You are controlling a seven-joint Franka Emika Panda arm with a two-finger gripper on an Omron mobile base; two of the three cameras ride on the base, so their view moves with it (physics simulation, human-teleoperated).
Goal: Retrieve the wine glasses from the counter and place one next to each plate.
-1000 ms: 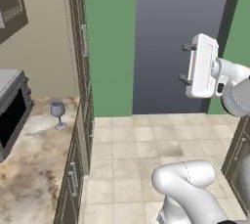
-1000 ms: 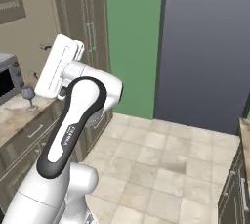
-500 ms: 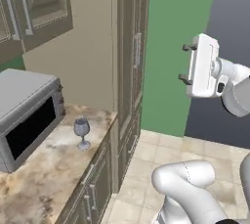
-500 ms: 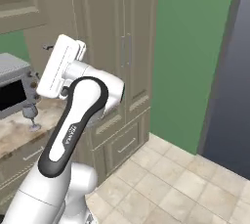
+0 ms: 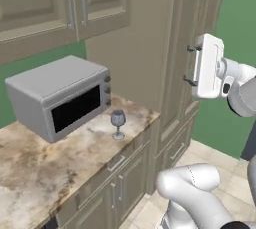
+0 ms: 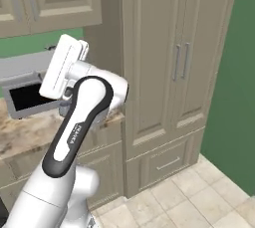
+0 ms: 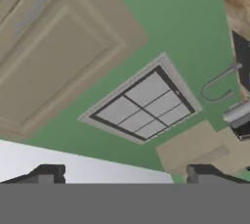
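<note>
**Closing in on the first wine glass, nothing picked yet**

Approaching phase, by my read. One wine glass stands upright on the tan marbled desk, just beside the front right corner of the grey microwave and near the desk's front edge. It looks apart from the microwave, not touching. I can spot just one glass; no plates in sight from here.

The gripper is held high, level with the tall pantry cabinet, well apart from the glass and above desk height. Fingers are spread wide and empty, nothing between them. The hand camera looks at a green wall with a window and upper cabinet panelling, so the hand isn't aimed at the glass at all.

In the right base view the arm's own elbow stands in front of the desk, so the glass isn't checkable there.

Next move, as I judge it:
- swing the hand down and toward the desk, turn it to face the glass
- come in level with the bowl or upper stem, fingers either side
- keep clear of the microwave corner, little room on that side
- close gently; thin stem, small foot, tips easily if nudged
</note>
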